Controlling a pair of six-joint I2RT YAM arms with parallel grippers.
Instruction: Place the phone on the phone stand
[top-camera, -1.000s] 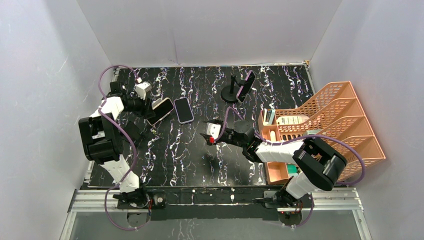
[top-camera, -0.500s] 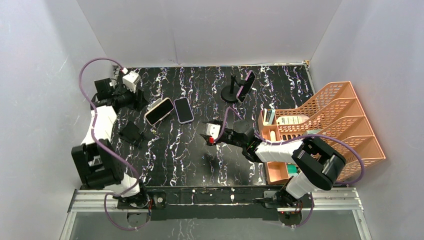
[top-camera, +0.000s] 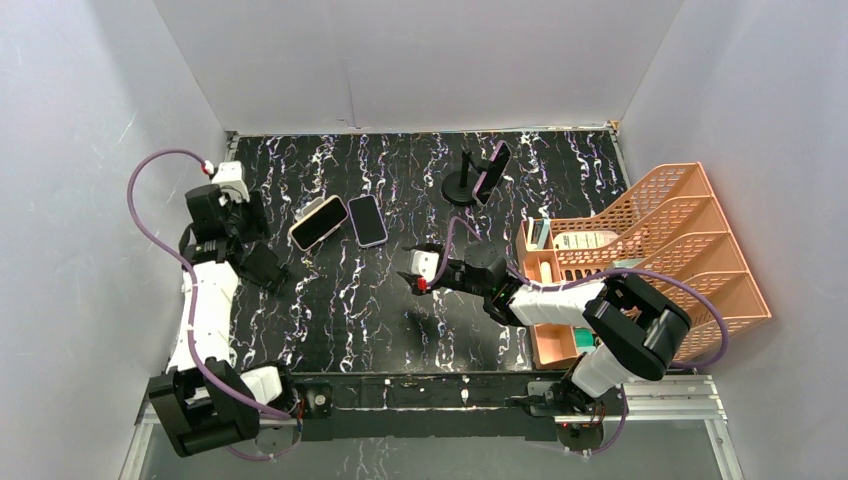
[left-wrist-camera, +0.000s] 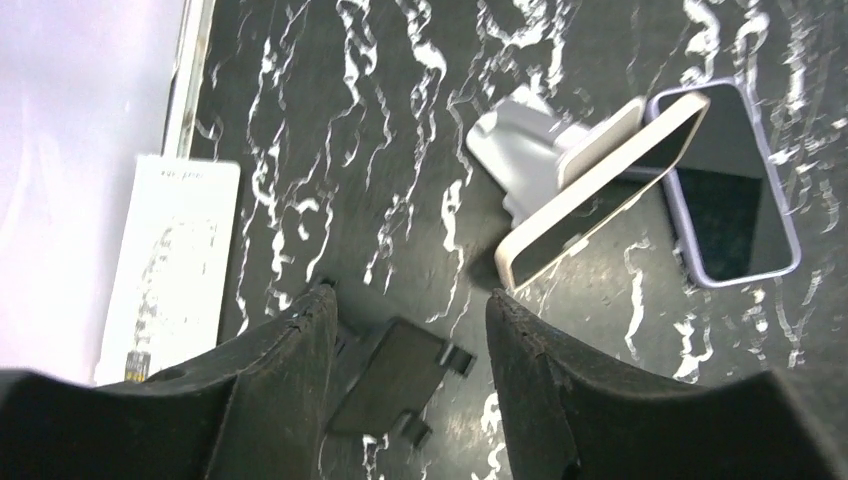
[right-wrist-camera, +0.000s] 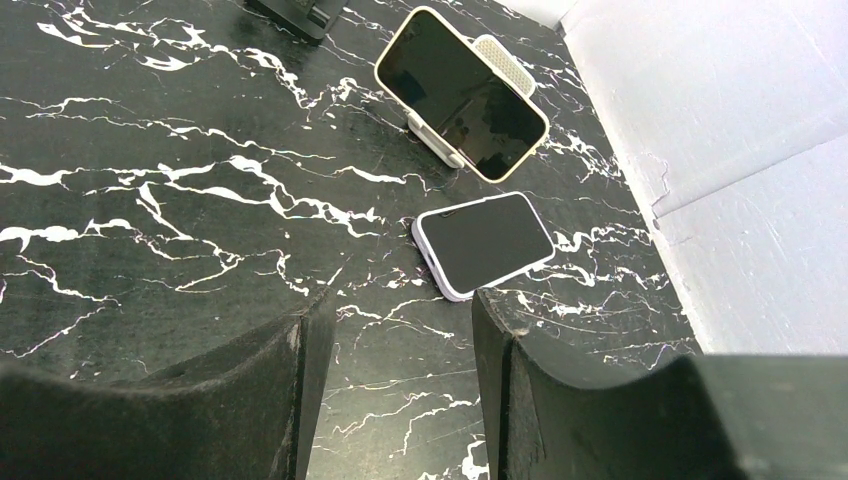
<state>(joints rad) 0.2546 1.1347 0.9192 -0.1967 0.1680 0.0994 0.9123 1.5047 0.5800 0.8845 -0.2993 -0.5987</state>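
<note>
A cream-cased phone (top-camera: 320, 222) leans on a white stand (left-wrist-camera: 520, 150) at the table's left; it also shows in the left wrist view (left-wrist-camera: 600, 190) and the right wrist view (right-wrist-camera: 460, 95). A purple-cased phone (top-camera: 367, 220) lies flat beside it, screen up (right-wrist-camera: 487, 243). My left gripper (top-camera: 248, 222) is open and empty, left of the cream phone, above a small black stand (left-wrist-camera: 395, 375) that lies on the table. My right gripper (top-camera: 415, 272) is open and empty at mid-table, a short way from the purple phone.
A third phone rests on a black round-based stand (top-camera: 470, 180) at the back. An orange file rack (top-camera: 650, 240) holding small items fills the right side. A white label (left-wrist-camera: 175, 260) lies along the table's left edge. Walls close in on three sides.
My left gripper has drawn back from the cream phone to the left and nearer, and the phone stays on the white stand. The right arm has barely moved.
</note>
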